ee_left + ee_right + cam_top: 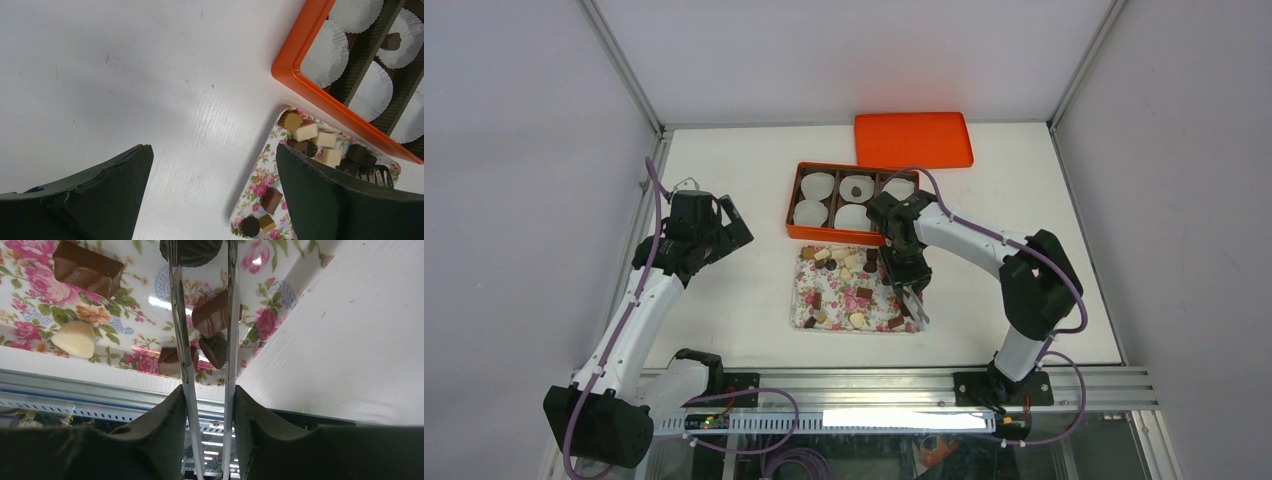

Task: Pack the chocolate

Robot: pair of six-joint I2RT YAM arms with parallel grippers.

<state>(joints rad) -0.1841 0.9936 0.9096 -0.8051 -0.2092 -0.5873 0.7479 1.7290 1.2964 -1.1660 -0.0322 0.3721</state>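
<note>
Small chocolate pieces [854,275], dark, tan and cream, lie on the flower-print tray [807,303]. One dark piece [856,190] sits in a white paper cup in the orange box [824,233]. My right gripper [905,262] is shut on metal tongs [917,305] over the tray's right side. In the right wrist view the gripper [209,390] clamps the tongs' arms [179,315]. A dark round piece [191,250] sits between the tongs' tips, and I cannot tell whether it is gripped. My left gripper [729,225] is open and empty over bare table left of the tray [260,175].
The orange lid [913,139] lies behind the box. Several box cups [819,185] are empty. The metal rail [874,385] runs along the table's near edge, just beyond the tray. White walls enclose the table on three sides.
</note>
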